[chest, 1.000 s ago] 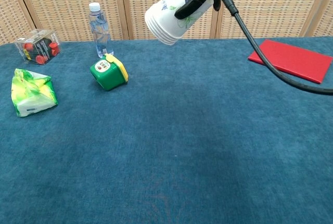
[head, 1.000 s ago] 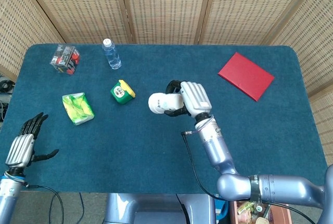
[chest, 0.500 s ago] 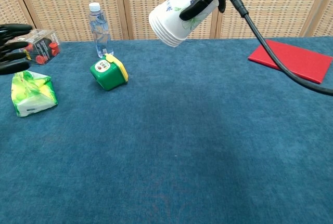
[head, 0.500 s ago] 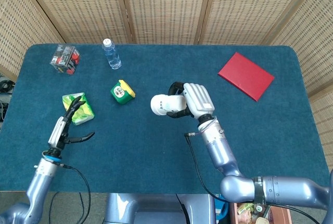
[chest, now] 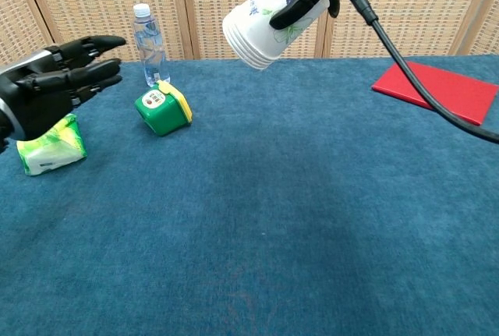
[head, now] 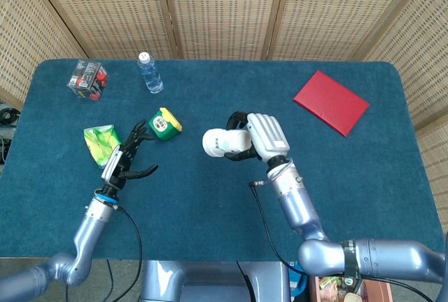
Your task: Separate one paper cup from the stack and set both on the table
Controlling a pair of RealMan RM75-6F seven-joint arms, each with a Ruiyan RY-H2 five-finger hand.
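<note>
right hand (head: pixel 262 134) grasping one paper cup stack (head: pixel 220 142), frame centre, off the table | left hand (head: pixel 126 160) empty, fingers spread, lower left | one bottle (head: pixel 149 73), one red book (head: pixel 330 101)

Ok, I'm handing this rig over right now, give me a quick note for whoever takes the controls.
Right hand holds the paper cup stack on its side, in the air above the table.
Left hand is empty, fingers spread, near the green and yellow packet.
Done: stack picked up.
Left: pull one cup off, then set both on the table.
</note>
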